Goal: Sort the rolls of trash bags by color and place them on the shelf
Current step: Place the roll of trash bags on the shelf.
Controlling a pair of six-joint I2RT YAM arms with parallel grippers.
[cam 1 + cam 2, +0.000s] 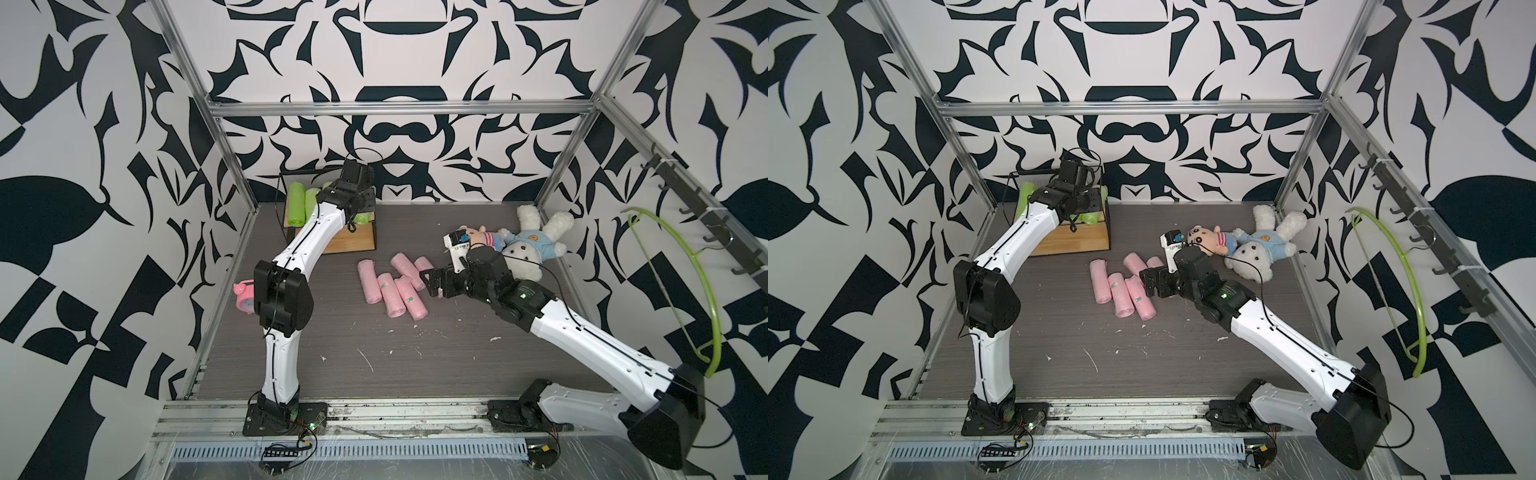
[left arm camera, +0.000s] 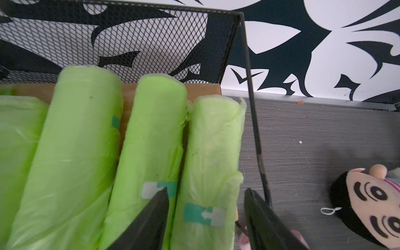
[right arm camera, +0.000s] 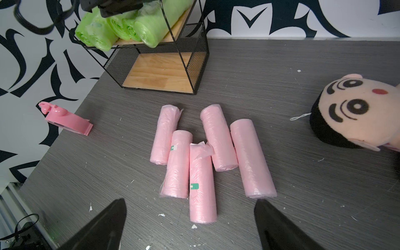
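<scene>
Several lime-green rolls of trash bags (image 1: pixel 296 201) (image 1: pixel 1025 191) lie side by side on the shelf's (image 3: pixel 160 75) upper board, in front of its black mesh back (image 2: pixel 151 39). My left gripper (image 2: pixel 206 190) is open and straddles the outermost green roll (image 2: pixel 214 151), with a gap at the outer finger. The shelf's lower board (image 1: pixel 353 241) is bare. Several pale pink rolls (image 1: pixel 390 286) (image 1: pixel 1121 286) (image 3: pixel 201 184) lie in a loose cluster mid-table. My right gripper (image 3: pixel 190 201) (image 1: pixel 430 284) stands open just short of them, holding nothing.
A pink alarm clock (image 1: pixel 245 297) (image 3: pixel 65 121) sits at the table's left edge behind my left arm. A plush doll (image 1: pixel 482 239) (image 3: pixel 357 112) and a white plush bunny (image 1: pixel 528 245) lie at the back right. A green hanger (image 1: pixel 681 282) hangs on the right wall.
</scene>
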